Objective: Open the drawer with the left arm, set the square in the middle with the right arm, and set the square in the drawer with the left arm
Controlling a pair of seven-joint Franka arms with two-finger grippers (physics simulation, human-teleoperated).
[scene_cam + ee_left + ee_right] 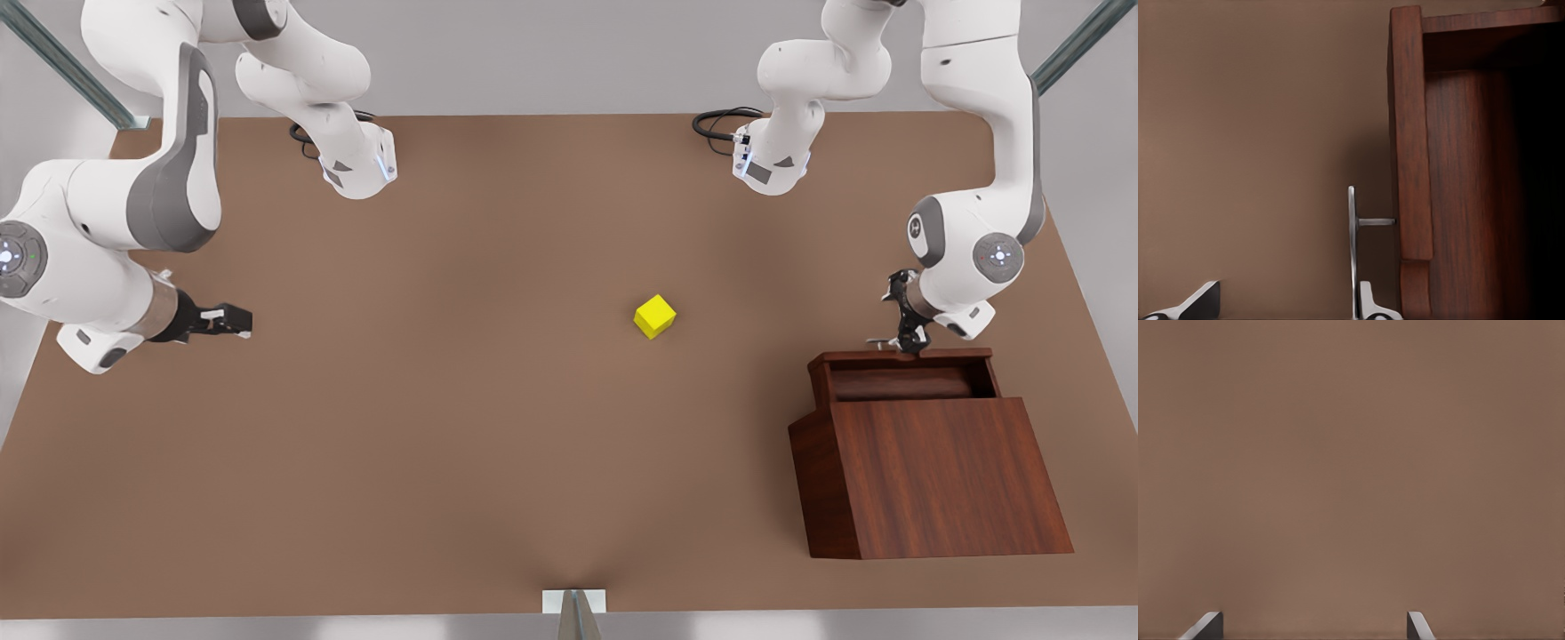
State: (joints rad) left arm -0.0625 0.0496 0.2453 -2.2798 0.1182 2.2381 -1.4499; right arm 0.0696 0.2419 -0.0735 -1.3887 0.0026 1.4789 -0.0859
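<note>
Brown and matte, the desk [444, 427] spans the front view, with a dark reddish wood-grain cabinet [933, 480] at the lower right of the frame. Its drawer [907, 378] is pulled out toward the top of the frame, so the tray's inside shows as a dark slot behind the front panel.

The left tool [907, 342] hangs at the drawer's front edge, on the right side of the front view, beneath the white arm that bends down from the upper right corner. In the left wrist view the thin silver handle [1353, 253] stands just off the drawer front on a short post. One finger [1368, 303] lies right beside the bar and the other finger sits well off to the side, so the tool is spread wide and grips nothing. Whether the near finger touches the bar cannot be told.

The yellow square [654, 316] rests on bare desk slightly right of the frame's centre in the front view, well apart from the cabinet and from both tools.

The right tool [233, 320] is at the left of the front view, stretched out level over the desk. In the right wrist view its fingers [1205, 627] stand far apart, empty, with plain brown surface between them.
</note>
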